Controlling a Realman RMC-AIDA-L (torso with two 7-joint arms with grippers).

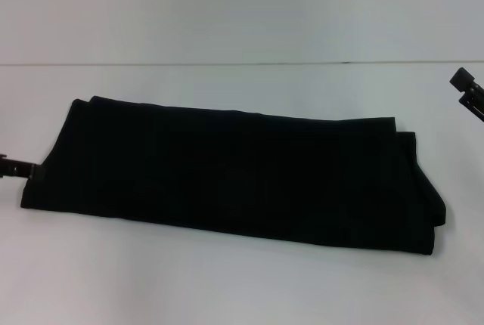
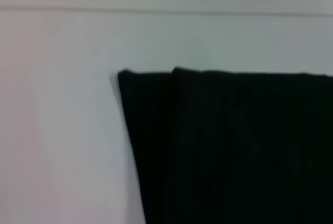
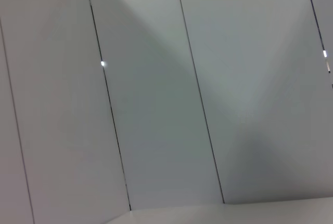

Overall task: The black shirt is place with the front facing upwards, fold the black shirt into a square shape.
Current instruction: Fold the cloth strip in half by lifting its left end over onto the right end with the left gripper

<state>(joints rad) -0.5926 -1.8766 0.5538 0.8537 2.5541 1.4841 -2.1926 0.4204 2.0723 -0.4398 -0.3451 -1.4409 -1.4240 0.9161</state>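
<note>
The black shirt (image 1: 234, 170) lies folded into a long band across the white table, running from the left down to the right. No lettering shows on it. My left gripper (image 1: 17, 168) sits at the shirt's left end, right against the cloth edge. The left wrist view shows one folded end of the shirt (image 2: 229, 146) with two layered edges. My right gripper (image 1: 467, 89) hangs raised at the far right, apart from the shirt.
The white table (image 1: 227, 280) spreads around the shirt, with bare surface in front and behind. A pale wall rises behind the table edge. The right wrist view shows only grey wall panels (image 3: 156, 104) with dark seams.
</note>
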